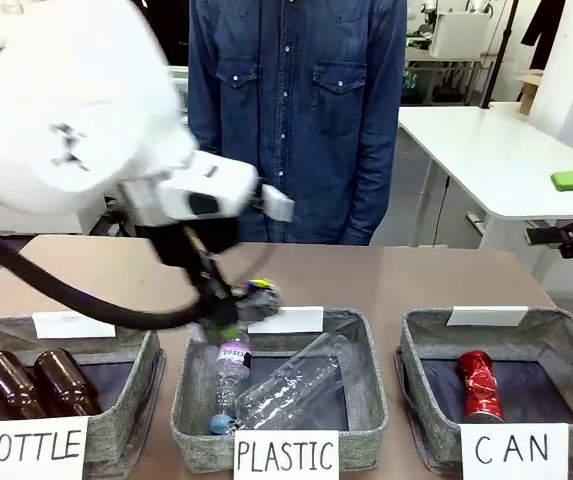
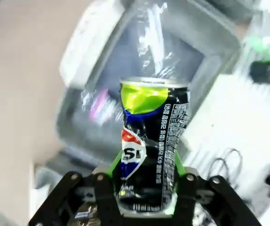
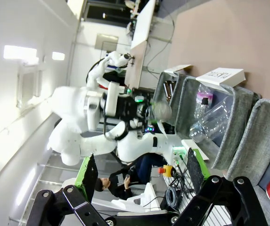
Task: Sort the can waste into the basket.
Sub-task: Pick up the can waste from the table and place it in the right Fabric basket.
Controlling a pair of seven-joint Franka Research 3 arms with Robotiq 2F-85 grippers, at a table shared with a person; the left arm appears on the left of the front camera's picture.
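Left gripper (image 2: 146, 200) pinches the black-and-silver can (image 2: 151, 146) by its lower body, green pads pressed on both sides; the can is dented and lies roughly level between the fingers. In the front view that gripper (image 1: 228, 312) hangs over the rear edge of the PLASTIC basket (image 1: 366, 395), which holds clear plastic bottles (image 1: 286, 385), so the can is above the wrong bin. To do the step well, the arm likely needs to carry the can rightward, well past the PLASTIC rim, keep the pinch firm because the crushed wall could slip, and let go only once it is squarely over the CAN basket (image 1: 421, 345), low enough that it does not bounce out. The red can (image 1: 479, 385) already lies in that basket, so one can looks done and one is left. Right gripper (image 3: 137, 188) has its fingers spread with nothing between them, parked at the right edge of the front view (image 1: 566, 236). The left wrist view gives the can's print, dents and grip contact, which the front view blurs; the front view gives which basket lies below and the brown bottles (image 1: 36, 385) in the BOTTLE basket (image 1: 141, 380). A person in a denim shirt (image 1: 296, 110) stands at the far side
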